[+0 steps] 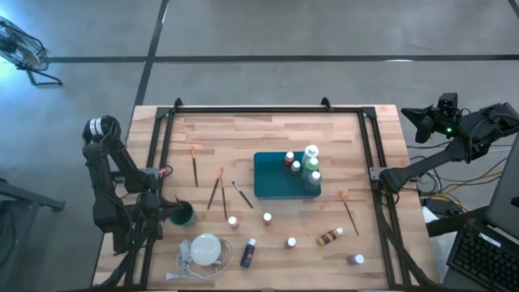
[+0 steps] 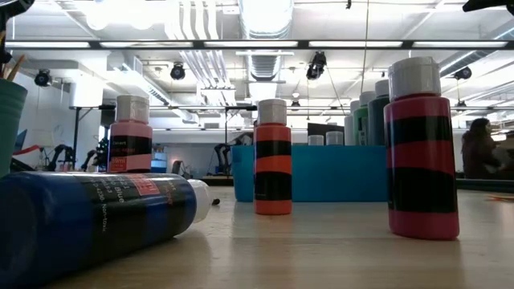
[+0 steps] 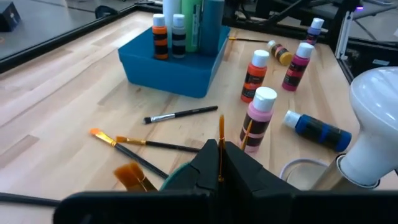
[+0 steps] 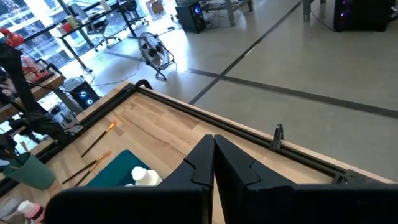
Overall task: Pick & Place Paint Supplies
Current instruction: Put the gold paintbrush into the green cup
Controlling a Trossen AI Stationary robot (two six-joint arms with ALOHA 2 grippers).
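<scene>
My left gripper [image 3: 220,147] is shut on a thin orange-handled brush [image 3: 221,127] over the green cup [image 1: 183,214] at the table's near left. The cup also shows in the low view [image 2: 10,120], with brush ends sticking out of its top. Several brushes [image 1: 219,191] lie flat on the table left of the teal tray [image 1: 272,191]. The tray holds several bottles [image 1: 308,166]. Small white-capped bottles [image 1: 267,218] stand on the table near the tray, and a blue one [image 1: 248,253] lies on its side. My right gripper [image 4: 214,149] is shut and empty, off the table's far right corner. My left gripper pinches the orange brush's thin handle [image 3: 221,163] between its two fingers. The brush runs along the fingers and sticks out past their tips. Its lower end is hidden by the gripper and the cup's rim [image 3: 179,175].
A white round disc with a cord [image 1: 206,248] lies near the table's front edge beside the cup. A brown bottle [image 1: 329,237] lies on its side and one brush [image 1: 349,209] lies right of the tray. A black frame [image 1: 268,111] runs around the table.
</scene>
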